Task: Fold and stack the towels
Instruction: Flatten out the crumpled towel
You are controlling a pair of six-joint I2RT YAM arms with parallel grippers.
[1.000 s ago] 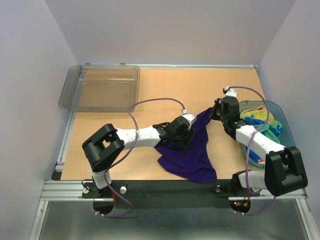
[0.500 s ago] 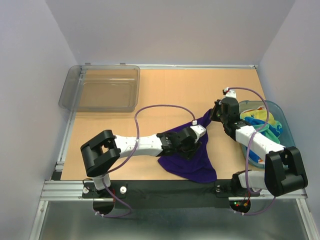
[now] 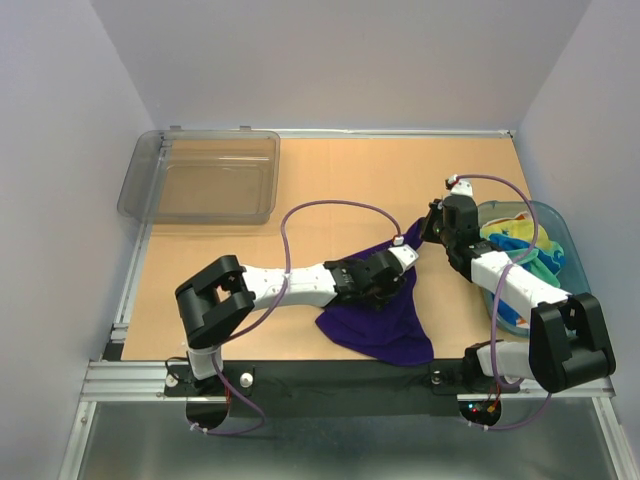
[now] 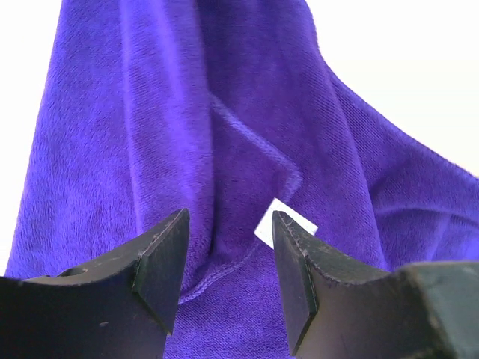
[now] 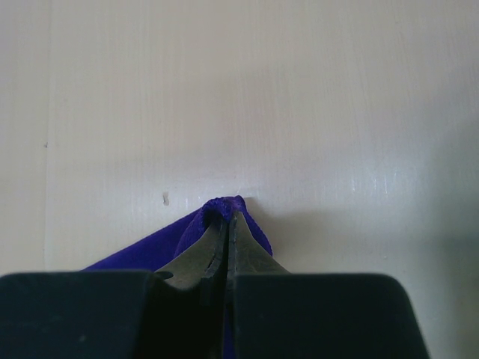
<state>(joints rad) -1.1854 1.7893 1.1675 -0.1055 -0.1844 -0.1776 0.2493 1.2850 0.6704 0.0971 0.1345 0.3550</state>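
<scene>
A purple towel lies crumpled at the table's front middle, one corner drawn up and to the right. My right gripper is shut on that corner, held just above the table. My left gripper hovers low over the stretched part of the towel, jaws open with nothing between them. A hemmed fold and a white tag sit just ahead of its fingertips. More towels, blue and green among them, are bunched in the teal basket at the right.
A clear grey plastic bin stands at the far left corner of the table. The teal basket sits against the right wall behind my right arm. Bare orange tabletop lies between bin and basket.
My left arm has reached further right along the purple towel, toward the corner held by the right gripper. Its jaws have narrowed slightly. The right arm has not moved.
</scene>
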